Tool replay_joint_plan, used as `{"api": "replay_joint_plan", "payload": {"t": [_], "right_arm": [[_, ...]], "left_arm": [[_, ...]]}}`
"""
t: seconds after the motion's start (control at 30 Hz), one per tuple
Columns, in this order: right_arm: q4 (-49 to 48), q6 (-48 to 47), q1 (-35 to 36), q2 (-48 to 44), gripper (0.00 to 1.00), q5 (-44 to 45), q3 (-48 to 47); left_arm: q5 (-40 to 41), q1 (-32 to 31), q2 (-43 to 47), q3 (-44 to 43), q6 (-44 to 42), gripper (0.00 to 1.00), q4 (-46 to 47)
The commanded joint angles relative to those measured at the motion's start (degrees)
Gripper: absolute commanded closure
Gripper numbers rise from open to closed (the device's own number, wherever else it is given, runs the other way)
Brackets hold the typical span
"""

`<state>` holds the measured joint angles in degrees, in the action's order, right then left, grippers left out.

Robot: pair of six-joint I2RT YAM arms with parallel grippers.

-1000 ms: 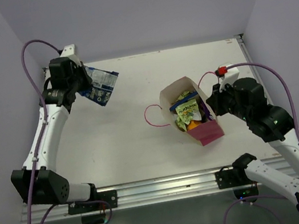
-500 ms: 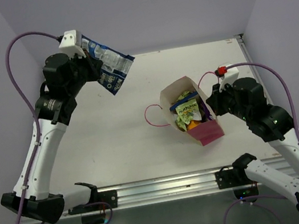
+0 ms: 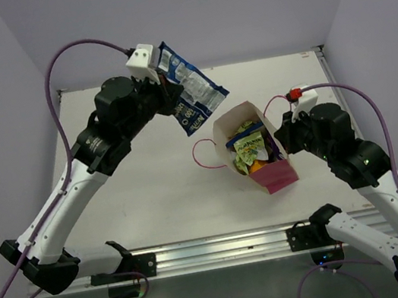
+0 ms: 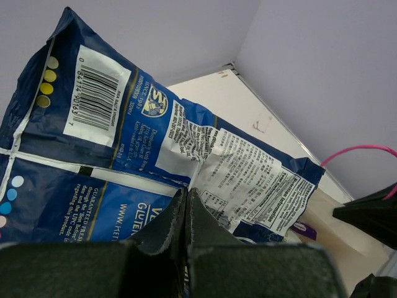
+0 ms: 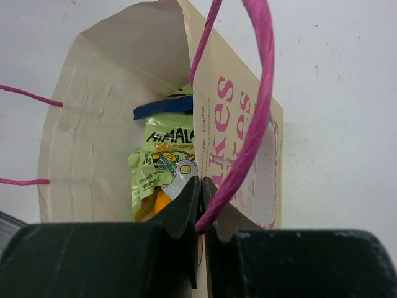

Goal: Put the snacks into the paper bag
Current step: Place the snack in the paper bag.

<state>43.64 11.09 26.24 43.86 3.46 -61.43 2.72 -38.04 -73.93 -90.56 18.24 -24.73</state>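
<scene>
The paper bag point(image 3: 229, 125) stands open right of the table's middle, its magenta side panel point(image 3: 276, 175) toward me. Green snacks point(image 3: 249, 147) and a bit of orange show inside. My right gripper point(image 3: 284, 139) is shut on the bag's right wall. In the right wrist view its jaws point(image 5: 200, 184) pinch the printed wall point(image 5: 228, 112) beside the pink cord handle point(image 5: 255, 118), with a green packet point(image 5: 162, 156) and a blue edge within. My left gripper point(image 3: 168, 99) is shut on a dark blue snack packet point(image 3: 192, 90), held in the air just left of the bag's mouth. The left wrist view shows the packet's back point(image 4: 111, 130) above the closed jaws point(image 4: 187, 194).
The bag's other pink handle point(image 3: 202, 156) lies on the table to its left. Lavender walls close in the back and both sides. An aluminium rail point(image 3: 217, 249) runs along the near edge. Purple cables loop above both arms.
My left arm has swung from the far left corner to the right and upward, carrying the blue packet close to the bag's opening. The right arm and the bag have stayed still.
</scene>
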Motion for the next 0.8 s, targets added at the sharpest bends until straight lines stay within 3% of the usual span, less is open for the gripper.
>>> {"api": "replay_joint_plan", "payload": {"t": [0.0, 0.17, 0.37, 0.77], "right_arm": [[0.0, -0.3, 0.0, 0.0, 0.93, -0.2, -1.2], [0.4, -0.3, 0.0, -0.3, 0.93, -0.1, -1.1], [0.4, -0.3, 0.0, -0.2, 0.93, 0.0, -1.1], [0.7, -0.4, 0.1, -0.8, 0.93, 0.9, -0.7]], "left_arm": [[5.0, -5.1, -1.0, -2.9, -2.5, 1.00, 5.6], [7.5, -10.4, -3.2, -3.0, -4.2, 1.00, 7.1], [5.5, -14.3, -3.7, 1.7, -4.3, 1.00, 15.6], [5.0, -16.5, -6.7, 8.5, -4.6, 1.00, 22.8]]}}
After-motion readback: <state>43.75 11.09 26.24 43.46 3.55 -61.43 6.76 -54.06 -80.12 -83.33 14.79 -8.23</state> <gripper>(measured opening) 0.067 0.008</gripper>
